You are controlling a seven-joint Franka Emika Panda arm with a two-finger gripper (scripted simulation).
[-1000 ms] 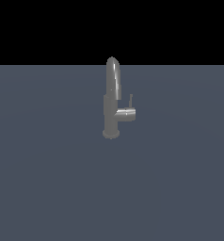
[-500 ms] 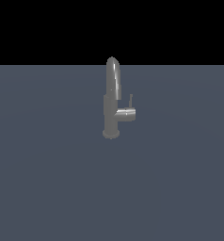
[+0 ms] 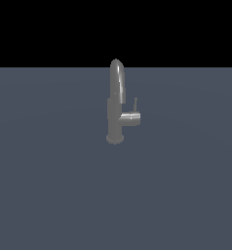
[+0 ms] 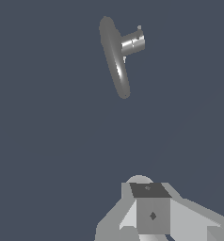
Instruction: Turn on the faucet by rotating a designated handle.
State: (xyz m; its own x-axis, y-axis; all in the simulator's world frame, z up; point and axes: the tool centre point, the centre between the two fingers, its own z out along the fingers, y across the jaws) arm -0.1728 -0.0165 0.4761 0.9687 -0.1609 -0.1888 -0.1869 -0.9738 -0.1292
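The grey metallic faucet stands upright on the dark grey floor in the middle of the exterior view. Its side stub points to the exterior view's right. The thin handle rises upright from the stub's end. No arm shows in the exterior view. In the wrist view I look down on the faucet, with only the handle's tip showing past the stub. My gripper is far from the faucet, touching nothing. Its fingers show as one block with no gap, holding nothing.
A flat dark grey floor surrounds the faucet on all sides. A black background lies above the far edge in the exterior view. No other objects show.
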